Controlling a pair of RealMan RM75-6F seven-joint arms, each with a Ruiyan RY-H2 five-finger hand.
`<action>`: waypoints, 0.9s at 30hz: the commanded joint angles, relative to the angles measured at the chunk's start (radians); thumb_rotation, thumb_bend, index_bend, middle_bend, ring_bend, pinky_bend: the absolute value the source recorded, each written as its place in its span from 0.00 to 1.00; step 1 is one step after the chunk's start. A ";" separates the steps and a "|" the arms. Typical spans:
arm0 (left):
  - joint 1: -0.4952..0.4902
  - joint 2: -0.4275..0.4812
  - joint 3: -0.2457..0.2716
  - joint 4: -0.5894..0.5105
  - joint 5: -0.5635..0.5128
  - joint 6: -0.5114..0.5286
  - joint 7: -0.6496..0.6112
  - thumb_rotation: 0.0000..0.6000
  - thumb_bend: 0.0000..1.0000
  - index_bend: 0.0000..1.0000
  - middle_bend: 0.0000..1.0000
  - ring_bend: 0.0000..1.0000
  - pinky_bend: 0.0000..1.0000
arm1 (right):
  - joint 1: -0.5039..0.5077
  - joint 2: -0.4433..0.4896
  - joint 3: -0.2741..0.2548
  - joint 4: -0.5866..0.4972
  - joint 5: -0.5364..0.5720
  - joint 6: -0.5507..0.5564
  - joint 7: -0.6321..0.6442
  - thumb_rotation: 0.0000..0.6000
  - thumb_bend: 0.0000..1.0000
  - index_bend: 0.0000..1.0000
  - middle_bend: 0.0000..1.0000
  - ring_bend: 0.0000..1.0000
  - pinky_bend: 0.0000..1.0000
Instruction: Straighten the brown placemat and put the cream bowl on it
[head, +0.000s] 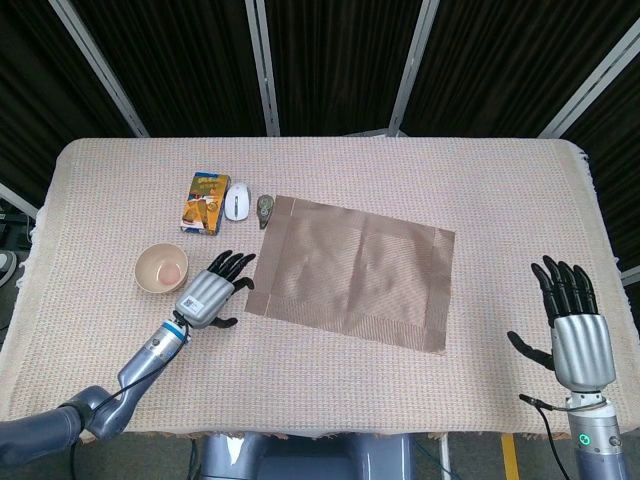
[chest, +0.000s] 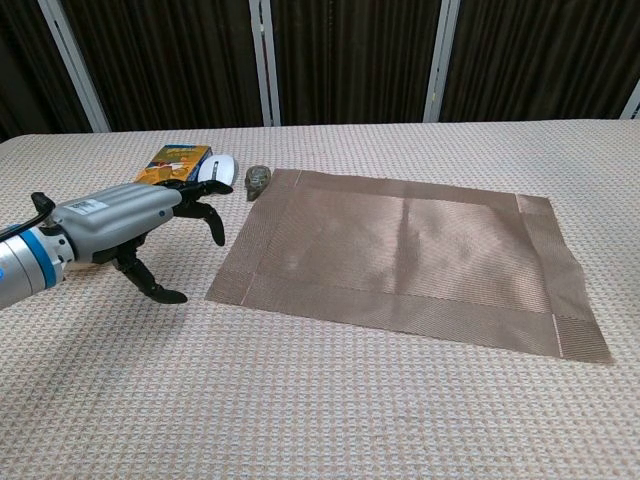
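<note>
The brown placemat (head: 355, 269) (chest: 405, 255) lies askew in the middle of the table, its left end further back than its right. The cream bowl (head: 161, 268) stands to its left, empty; in the chest view my left arm hides it. My left hand (head: 213, 291) (chest: 135, 219) hovers between the bowl and the mat's near left corner, fingers spread and pointing at the mat, holding nothing. My right hand (head: 573, 325) is off to the right near the table's front corner, fingers spread and empty.
An orange snack box (head: 205, 202) (chest: 170, 162), a white mouse (head: 237, 201) (chest: 221, 170) and a small dark object (head: 265, 208) (chest: 257, 180) lie in a row to the left of the mat's far left corner. The woven tablecloth (head: 330, 380) covers the whole table.
</note>
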 joint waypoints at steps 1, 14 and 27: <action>-0.011 -0.025 0.003 0.032 -0.004 -0.003 -0.011 1.00 0.15 0.36 0.00 0.00 0.00 | -0.005 -0.011 0.006 0.023 0.007 -0.014 -0.002 1.00 0.00 0.00 0.00 0.00 0.00; -0.045 -0.106 0.017 0.148 -0.006 -0.015 -0.080 1.00 0.24 0.37 0.00 0.00 0.00 | -0.011 -0.009 0.030 0.025 0.003 -0.039 0.041 1.00 0.00 0.00 0.00 0.00 0.00; -0.047 -0.213 0.057 0.306 -0.004 -0.019 -0.149 1.00 0.25 0.37 0.00 0.00 0.00 | -0.019 0.001 0.050 0.031 0.003 -0.060 0.077 1.00 0.00 0.00 0.00 0.00 0.00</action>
